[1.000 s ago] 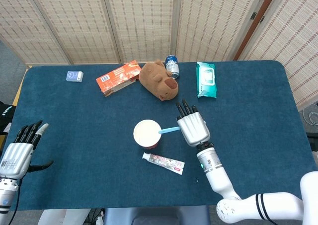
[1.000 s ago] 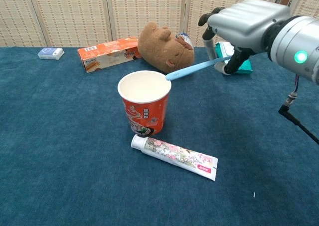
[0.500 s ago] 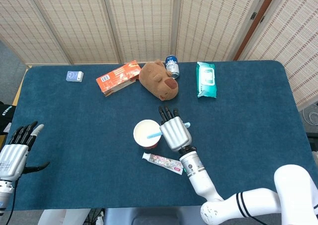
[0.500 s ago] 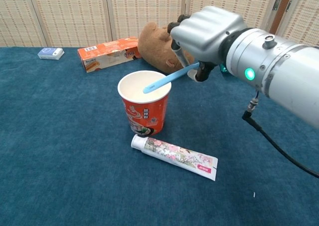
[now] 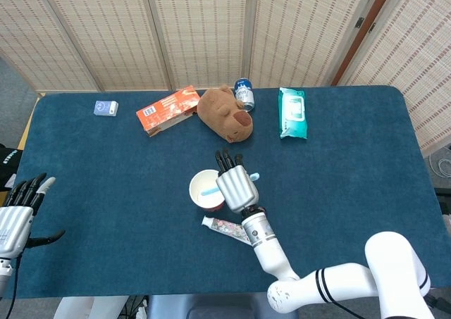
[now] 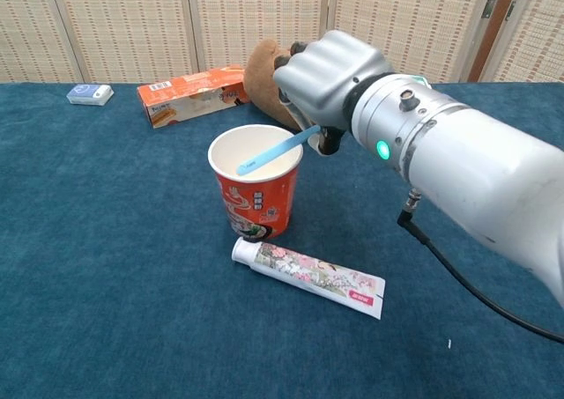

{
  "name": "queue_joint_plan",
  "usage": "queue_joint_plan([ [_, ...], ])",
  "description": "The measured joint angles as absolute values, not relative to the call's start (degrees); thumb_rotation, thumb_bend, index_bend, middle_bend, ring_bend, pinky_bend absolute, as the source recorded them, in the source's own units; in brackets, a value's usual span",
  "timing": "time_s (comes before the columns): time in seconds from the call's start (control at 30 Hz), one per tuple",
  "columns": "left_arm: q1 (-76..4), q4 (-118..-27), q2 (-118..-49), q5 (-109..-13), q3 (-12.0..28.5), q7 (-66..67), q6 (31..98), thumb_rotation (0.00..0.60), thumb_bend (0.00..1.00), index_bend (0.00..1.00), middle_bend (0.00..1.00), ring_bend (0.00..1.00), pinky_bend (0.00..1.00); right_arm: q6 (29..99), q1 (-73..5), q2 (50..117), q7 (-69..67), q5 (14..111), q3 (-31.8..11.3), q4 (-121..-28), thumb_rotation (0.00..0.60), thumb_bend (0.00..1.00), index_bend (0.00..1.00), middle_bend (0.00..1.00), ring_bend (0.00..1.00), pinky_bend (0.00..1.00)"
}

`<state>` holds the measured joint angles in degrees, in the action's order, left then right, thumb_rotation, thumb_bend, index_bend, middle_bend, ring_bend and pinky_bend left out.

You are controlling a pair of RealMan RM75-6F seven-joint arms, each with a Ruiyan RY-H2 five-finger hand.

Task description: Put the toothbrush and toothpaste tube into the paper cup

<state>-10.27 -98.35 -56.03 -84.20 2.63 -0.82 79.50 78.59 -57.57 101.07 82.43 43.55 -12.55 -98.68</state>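
Lying nearest the viewer on the blue table (image 6: 106, 311), the toothpaste tube (image 6: 308, 277) rests flat, just in front of the paper cup (image 6: 256, 192) with its cap end close to the cup's base. Behind it, the orange paper cup stands upright. The right robot hand (image 6: 328, 75) hovers just to the right of the cup's rim, grasping the blue toothbrush (image 6: 278, 150) near its head end; the brush slants downward, its handle end over the cup's mouth. At the table's near-left edge in the head view, the left robot hand (image 5: 20, 213) is released, holding nothing, fingers apart. Farther back sit a brown plush toy (image 5: 224, 113), an orange box (image 5: 168, 109), a blue can (image 5: 244, 92), a green wipes pack (image 5: 292, 112) and a small blue box (image 5: 106, 108).
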Motion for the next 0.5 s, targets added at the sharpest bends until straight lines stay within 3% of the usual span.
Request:
queue_joint_plan([
  [0.5,-9.9,-98.1,-55.9,-84.2,2.6,-1.3,79.6,0.600,0.00,0.00,0.00,0.00,0.00,77.1,-59.3,103.5,79.2,43.7,-12.8,-96.7,0.600,0.27,0.37,0.11,0.00,0.27],
])
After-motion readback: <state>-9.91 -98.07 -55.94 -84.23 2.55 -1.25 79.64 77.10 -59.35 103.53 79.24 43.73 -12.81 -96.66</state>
